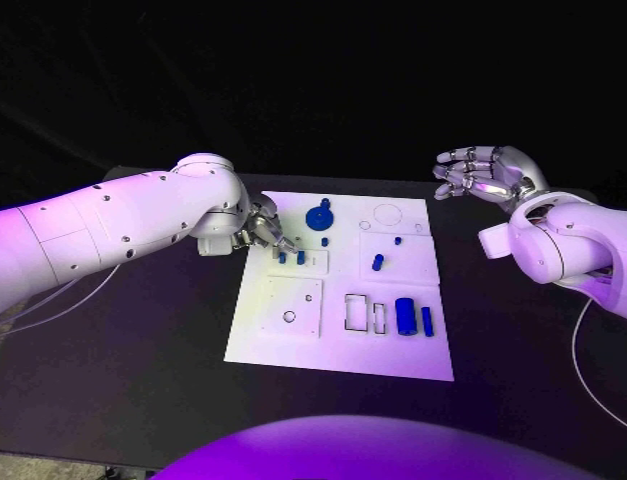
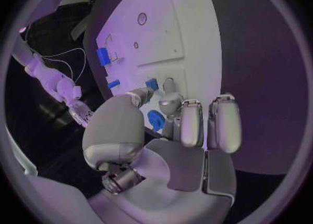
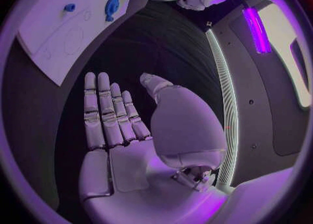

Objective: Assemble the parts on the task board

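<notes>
Because the left hand (image 1: 260,226) crowds its fingertips over two small pegs (image 1: 300,257) at the board's (image 1: 292,335) left edge, holding nothing I can make out, it could tip one or nudge the board. Near to far I count two tall blocks (image 1: 405,315), one peg (image 1: 378,262), those two pegs, two more beyond them and one gear (image 1: 319,215). The right hand (image 1: 488,171) hangs empty, fingers apart, off the far right corner.

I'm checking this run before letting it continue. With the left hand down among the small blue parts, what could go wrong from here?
1. The left hand has its fingers close beside two small pegs; it could knock one over.
2. The gear lies right next to that hand and might get nudged.
3. The right hand is open, off the board, so nothing steadies the board.
</notes>
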You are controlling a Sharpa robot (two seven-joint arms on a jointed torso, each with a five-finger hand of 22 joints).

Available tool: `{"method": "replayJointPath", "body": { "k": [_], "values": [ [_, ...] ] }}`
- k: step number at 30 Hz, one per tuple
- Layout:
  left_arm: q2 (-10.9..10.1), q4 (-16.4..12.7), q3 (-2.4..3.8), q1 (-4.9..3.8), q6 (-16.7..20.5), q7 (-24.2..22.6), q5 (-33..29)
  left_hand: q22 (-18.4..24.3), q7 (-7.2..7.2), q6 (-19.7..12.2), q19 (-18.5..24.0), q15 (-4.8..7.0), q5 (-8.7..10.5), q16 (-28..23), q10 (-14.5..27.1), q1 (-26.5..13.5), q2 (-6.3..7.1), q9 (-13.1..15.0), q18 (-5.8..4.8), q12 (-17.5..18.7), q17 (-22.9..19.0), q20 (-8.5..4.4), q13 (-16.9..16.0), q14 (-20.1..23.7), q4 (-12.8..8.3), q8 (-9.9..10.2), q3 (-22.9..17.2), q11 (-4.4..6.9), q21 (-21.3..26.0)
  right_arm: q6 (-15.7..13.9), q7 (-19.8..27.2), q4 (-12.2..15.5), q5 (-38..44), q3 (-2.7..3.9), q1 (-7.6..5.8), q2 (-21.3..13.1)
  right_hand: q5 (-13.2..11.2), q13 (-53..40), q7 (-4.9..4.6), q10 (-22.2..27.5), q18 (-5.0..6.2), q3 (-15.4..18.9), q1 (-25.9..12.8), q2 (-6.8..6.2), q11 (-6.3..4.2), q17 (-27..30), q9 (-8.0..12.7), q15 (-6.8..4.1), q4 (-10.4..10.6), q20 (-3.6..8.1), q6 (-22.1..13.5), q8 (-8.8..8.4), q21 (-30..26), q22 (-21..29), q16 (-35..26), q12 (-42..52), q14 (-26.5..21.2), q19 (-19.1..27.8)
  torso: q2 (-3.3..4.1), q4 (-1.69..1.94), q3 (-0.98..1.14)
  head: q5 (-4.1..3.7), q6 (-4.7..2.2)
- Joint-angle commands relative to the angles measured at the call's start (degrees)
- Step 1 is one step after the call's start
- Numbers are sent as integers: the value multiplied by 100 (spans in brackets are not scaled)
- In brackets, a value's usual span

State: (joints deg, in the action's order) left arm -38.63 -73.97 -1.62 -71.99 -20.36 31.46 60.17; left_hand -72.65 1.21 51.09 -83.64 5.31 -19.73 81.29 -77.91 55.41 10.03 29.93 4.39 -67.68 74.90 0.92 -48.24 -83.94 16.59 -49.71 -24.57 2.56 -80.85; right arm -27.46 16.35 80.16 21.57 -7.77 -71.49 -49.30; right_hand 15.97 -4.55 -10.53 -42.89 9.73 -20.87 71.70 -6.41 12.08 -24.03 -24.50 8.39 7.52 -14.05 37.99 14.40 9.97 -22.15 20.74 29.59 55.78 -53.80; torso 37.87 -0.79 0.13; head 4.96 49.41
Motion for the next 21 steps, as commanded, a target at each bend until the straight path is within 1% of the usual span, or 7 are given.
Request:
{"method": "replayJointPath", "body": {
  "k": [1, 9, 12, 15, 18, 20, 21],
  "values": [
    [-20, -47, 26, -15, 196, -76, -56, 19, 28, -4, -2, 11, 31, -1, 43, -6, 45, -7, -82, 30, 341, -6, 15, -309, 7, 16, 45, -11, 27, 75, 63, 5, -1, 2, 5, -7, 38, 7, -546, 44, 52, 30, -58, 18, -1, 4, 7, -2, -2, -6, -25, 36, -21, 8, -38, 18, -4, -30, 1, 2, -1, -13, -19],
    [-153, -238, 162, -61, 736, -340, -76, 337, 81, -161, 128, -7, 30, -15, 253, 60, 51, -33, -19, 228, 326, 5, 331, -300, -3, 63, 148, -51, 217, 71, 65, -2, -7, 2, 8, -12, 38, 7, -546, 44, 52, 30, -58, 18, -1, 4, 7, -2, -2, -6, -25, 36, -21, 8, -38, 18, -4, -30, 3, 0, 0, -25, -32],
    [-178, -309, 185, -77, 1229, -825, -164, 1617, 278, -674, 716, -133, -81, -249, 1234, 622, -17, -71, 219, 1081, 57, 99, 1641, -152, -39, 181, 118, -223, 1067, 66, 64, -5, -7, 2, 8, -9, 41, 11, -545, 43, 52, 37, -63, 20, -2, 3, 8, -3, 6, -6, -24, 40, -23, 14, -38, 24, 0, -34, 0, 3, 4, -27, -61],
    [-159, -343, 161, -79, 1832, -1399, -163, 2453, 431, -986, 1109, -259, -85, -315, 1672, 1065, -31, -107, 369, 1210, -48, 206, 1767, -55, -16, 254, 61, -364, 1706, 63, 65, -4, -8, 2, 9, -6, 41, 12, -545, 43, 52, 37, -63, 22, -2, 3, 8, -3, 6, -5, -24, 40, -23, 15, -38, 26, 0, -35, 6, 6, 2, -49, -88],
    [-119, -350, 87, -57, 2359, -2033, -79, 3894, 690, -1316, 1865, -466, -85, -1115, 2266, 1446, 73, -369, 600, 1523, -1048, 343, 1957, 595, -89, 630, 4, -606, 2870, 63, 65, -6, -8, 2, 9, -3, 42, 12, -545, 43, 52, 37, -62, 23, -2, 3, 8, -3, 6, -5, -24, 41, -24, 16, -38, 26, 0, -35, 15, 2, -4, -62, -109],
    [-68, -315, 20, -25, 2693, -2549, 46, 4100, 780, -1311, 2069, -569, -63, -1798, 2703, 1979, 132, -601, 595, 1802, -1840, 460, 2157, 1269, -269, 929, -188, -715, 3238, 64, 65, -9, -8, 2, 9, -1, 43, 13, -545, 42, 53, 36, -59, 25, -3, 3, 8, -4, 5, -5, -24, 41, -24, 17, -38, 28, 1, -36, 18, 1, -9, -71, -126],
    [-47, -296, -4, -7, 2800, -2724, 117, 4141, 736, -1254, 2077, -568, -63, -1860, 2783, 2204, 130, -706, 615, 1899, -1940, 464, 2241, 1369, -389, 1069, -316, -678, 3304, 65, 65, -9, -8, 2, 9, 0, 43, 13, -545, 42, 53, 36, -59, 25, -3, 3, 8, -4, 5, -5, -24, 41, -24, 17, -38, 28, 1, -36, 18, 3, -13, -82, -133]
  ]
}}
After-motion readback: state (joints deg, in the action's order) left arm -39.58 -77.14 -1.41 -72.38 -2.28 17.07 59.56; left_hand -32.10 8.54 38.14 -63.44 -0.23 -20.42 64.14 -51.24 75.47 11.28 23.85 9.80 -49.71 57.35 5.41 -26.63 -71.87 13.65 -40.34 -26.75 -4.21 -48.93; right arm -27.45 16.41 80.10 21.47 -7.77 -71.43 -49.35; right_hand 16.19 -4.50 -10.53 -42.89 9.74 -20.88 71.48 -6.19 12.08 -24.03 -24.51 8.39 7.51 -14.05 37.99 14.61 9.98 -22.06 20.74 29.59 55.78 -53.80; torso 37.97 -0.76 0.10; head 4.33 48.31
